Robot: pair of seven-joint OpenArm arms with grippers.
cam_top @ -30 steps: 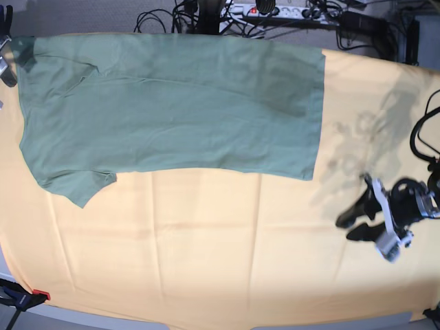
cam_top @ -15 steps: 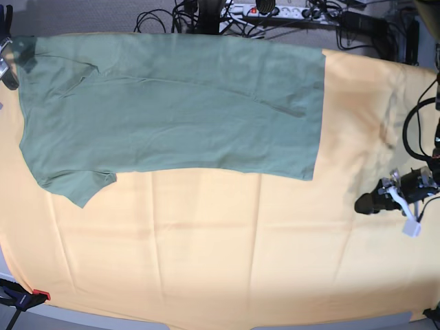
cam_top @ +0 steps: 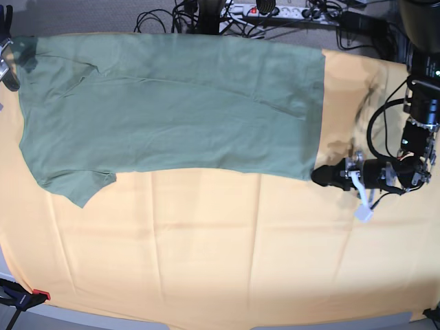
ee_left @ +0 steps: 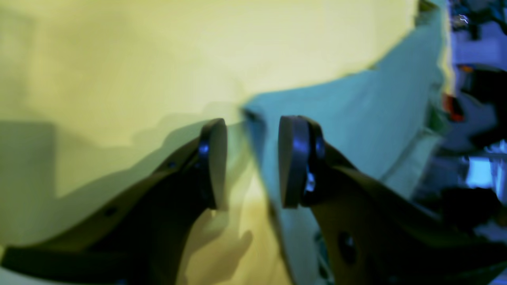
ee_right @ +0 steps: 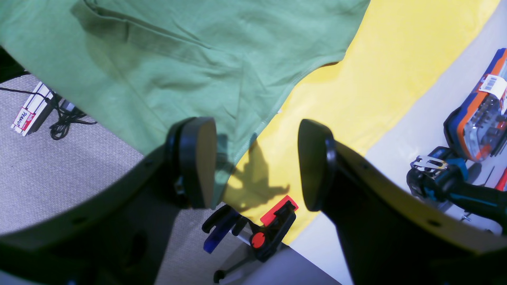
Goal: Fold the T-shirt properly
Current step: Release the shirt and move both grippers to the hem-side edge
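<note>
Left wrist — T-shirt (ee_left: pixel 356 118) corner blurred

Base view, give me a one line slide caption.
Left gripper, jaws open, at the near hem corner of the T-shirt spread on the table cloth.

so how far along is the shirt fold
One fold looks done: the T-shirt lies halved lengthwise on the table cloth. In hand: the left gripper, fingers open, is at the hem corner. The right gripper is open too. Further folds remain.
</note>
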